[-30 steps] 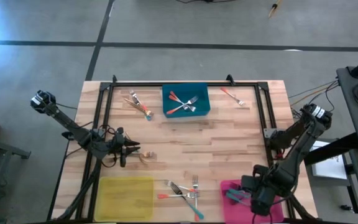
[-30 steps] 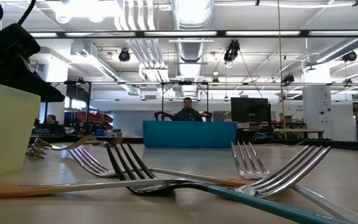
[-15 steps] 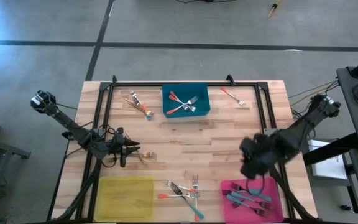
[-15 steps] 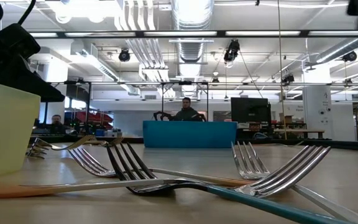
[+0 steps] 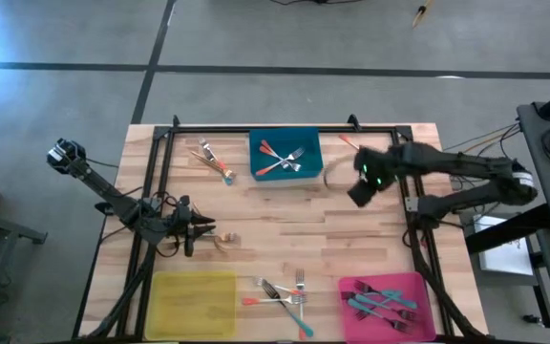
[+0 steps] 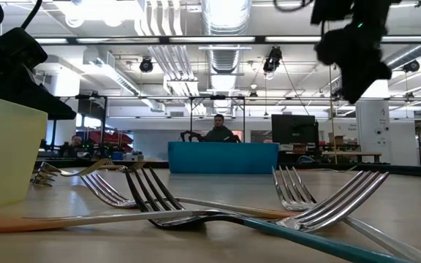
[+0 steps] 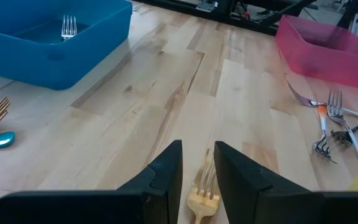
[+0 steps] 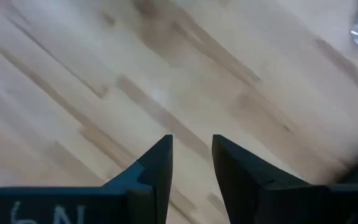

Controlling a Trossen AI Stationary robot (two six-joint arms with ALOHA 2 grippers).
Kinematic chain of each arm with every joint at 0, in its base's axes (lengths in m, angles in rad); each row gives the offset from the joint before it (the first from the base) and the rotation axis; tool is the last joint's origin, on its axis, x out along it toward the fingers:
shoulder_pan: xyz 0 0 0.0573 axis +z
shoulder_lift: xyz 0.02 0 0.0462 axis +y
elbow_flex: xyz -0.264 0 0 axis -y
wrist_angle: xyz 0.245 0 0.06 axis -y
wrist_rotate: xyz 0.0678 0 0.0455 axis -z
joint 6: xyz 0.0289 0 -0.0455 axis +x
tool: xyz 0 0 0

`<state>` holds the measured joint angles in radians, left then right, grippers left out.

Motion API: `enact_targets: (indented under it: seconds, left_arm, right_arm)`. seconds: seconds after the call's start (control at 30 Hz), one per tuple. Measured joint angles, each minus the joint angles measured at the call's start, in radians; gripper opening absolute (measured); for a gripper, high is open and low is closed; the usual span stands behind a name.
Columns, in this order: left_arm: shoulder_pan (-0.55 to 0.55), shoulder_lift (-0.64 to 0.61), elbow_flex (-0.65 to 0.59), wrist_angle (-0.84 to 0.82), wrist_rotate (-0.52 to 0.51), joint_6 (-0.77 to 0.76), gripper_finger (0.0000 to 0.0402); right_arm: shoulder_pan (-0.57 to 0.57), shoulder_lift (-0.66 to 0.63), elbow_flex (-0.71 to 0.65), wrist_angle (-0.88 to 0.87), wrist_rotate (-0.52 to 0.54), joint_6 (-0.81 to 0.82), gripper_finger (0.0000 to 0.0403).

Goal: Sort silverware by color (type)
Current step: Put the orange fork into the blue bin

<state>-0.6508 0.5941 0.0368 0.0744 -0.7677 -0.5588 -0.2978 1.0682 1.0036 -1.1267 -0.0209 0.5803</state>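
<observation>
Small forks lie scattered on the wooden table. A mixed pile (image 5: 285,298) lies near the front edge. A gold and a teal-handled fork (image 5: 213,161) lie far left, and a red-handled one (image 5: 356,145) lies far right. Red-handled forks rest in the blue bin (image 5: 256,143) and teal ones in the pink bin (image 5: 351,287). My left gripper (image 5: 208,229) sits low at the left and is open. A gold fork's head (image 7: 202,193) lies on the wood in the gap between its fingers. My right gripper (image 5: 358,196) hangs open and bare above the table, right of the blue bin.
A yellow bin (image 5: 194,304) stands at the near left. A black frame (image 5: 160,191) runs along the table's left, far and right sides. Bare wood (image 5: 294,220) stretches across the middle between the bins. People show in the room beyond the table (image 6: 220,130).
My right gripper has swung from over the pink bin at the near right toward the far edge. It now hangs right of the blue bin, having rolled as it went. The teal forks in the pink bin have come into view.
</observation>
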Motion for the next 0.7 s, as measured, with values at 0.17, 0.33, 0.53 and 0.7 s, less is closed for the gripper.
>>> enact_targets:
  seconds: [0.17, 0.33, 0.53, 0.7]
  left_arm:
    - [0.0, 0.0, 0.0, 0.0, 0.0, 0.0, 0.0077]
    - [0.0, 0.0, 0.0, 0.0, 0.0, 0.0, 0.0077]
    - [0.0, 0.0, 0.0, 0.0, 0.0, 0.0, 0.0077]
    - [0.0, 0.0, 0.0, 0.0, 0.0, 0.0, 0.0077]
  right_arm:
    - [-0.242, 0.082, -0.017, 0.171, -0.139, -0.107, 0.0105]
    - [-0.351, 0.217, 0.021, 0.191, -0.17, -0.128, 0.0114]
    - [-0.369, 0.366, 0.1, 0.183, -0.16, -0.199, 0.0149]
    - [-0.377, 0.455, 0.176, 0.106, 0.009, -0.266, 0.0173]
